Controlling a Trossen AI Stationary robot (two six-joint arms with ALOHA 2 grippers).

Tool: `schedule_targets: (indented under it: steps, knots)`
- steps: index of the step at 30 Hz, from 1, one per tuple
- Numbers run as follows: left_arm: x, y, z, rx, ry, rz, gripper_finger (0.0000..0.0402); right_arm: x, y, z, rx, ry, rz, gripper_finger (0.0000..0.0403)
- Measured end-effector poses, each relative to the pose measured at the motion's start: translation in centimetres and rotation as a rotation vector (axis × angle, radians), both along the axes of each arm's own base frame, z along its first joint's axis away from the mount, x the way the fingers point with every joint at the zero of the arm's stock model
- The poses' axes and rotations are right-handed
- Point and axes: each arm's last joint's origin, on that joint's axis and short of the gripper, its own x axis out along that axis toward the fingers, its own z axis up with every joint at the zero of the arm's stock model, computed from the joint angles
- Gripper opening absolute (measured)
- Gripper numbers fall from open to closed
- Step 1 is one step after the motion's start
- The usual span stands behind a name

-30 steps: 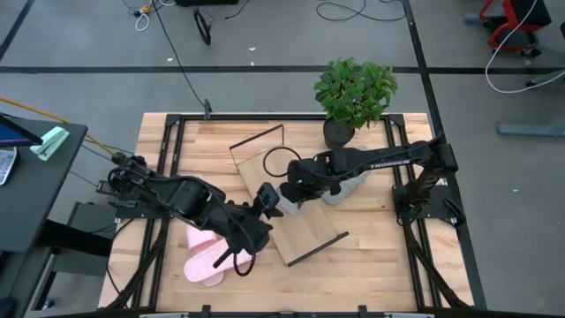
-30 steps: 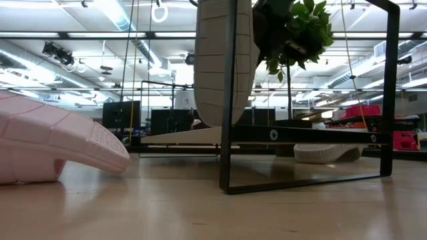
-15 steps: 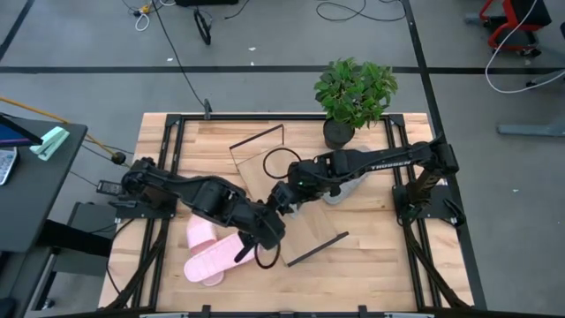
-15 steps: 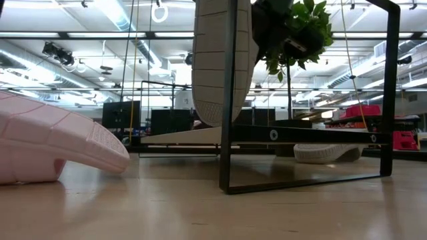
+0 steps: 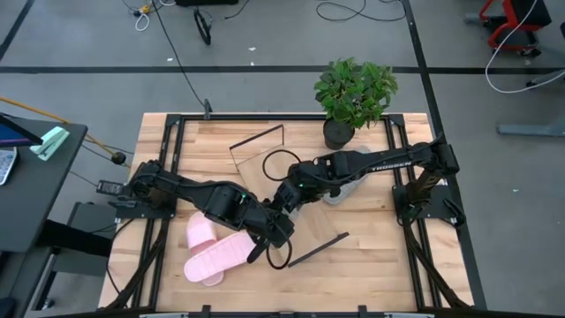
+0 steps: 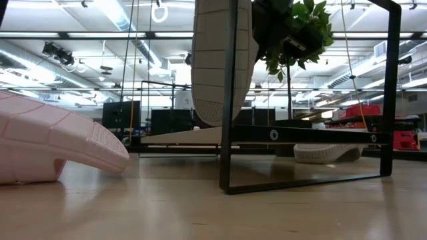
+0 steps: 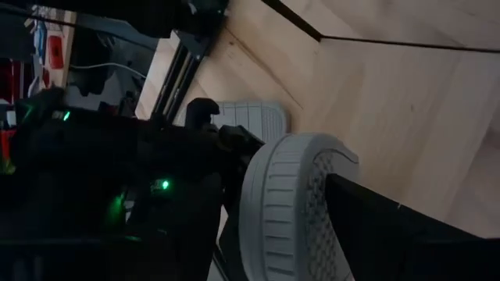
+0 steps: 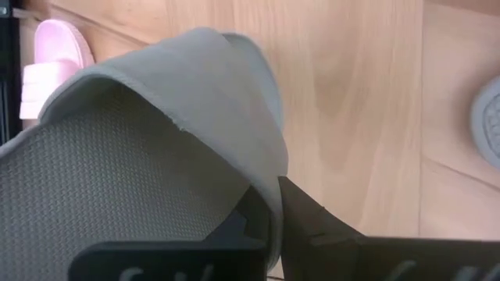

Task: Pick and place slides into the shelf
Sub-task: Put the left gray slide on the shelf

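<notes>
While our right gripper (image 5: 288, 196) stays clenched on a grey slide (image 8: 156, 156) at the centre of the high view, holding it above the shelf (image 5: 305, 231), our left gripper (image 5: 278, 231) sits just below it in the frame with its fingers spread and the slide's end between them. Two pink slides (image 5: 212, 252) lie on the worktop (image 5: 371, 265) at lower left. Another grey slide (image 5: 340, 190) rests right of centre, below the potted plant (image 5: 355, 93).
</notes>
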Motion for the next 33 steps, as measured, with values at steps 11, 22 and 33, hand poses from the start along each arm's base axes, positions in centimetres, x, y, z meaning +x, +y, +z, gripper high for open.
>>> schedule_targets:
  steps: [11, 22, 33]
  knots:
    - [-0.6, 0.2, -0.5, -0.055, 0.066, 0.047, 0.0215, 0.2, 0.8, 0.1, -0.001, -0.027, 0.029, 0.0008]
    - [-0.7, -0.1, -0.5, -0.061, 0.071, 0.042, 0.0176, 0.2, 1.1, 0.2, -0.009, -0.04, 0.06, 0.0008]
    - [-1.4, -1.1, -0.7, -0.043, 0.099, 0.014, 0.0065, 0.1, 1.1, 0.5, -0.044, -0.059, 0.131, 0.0036]
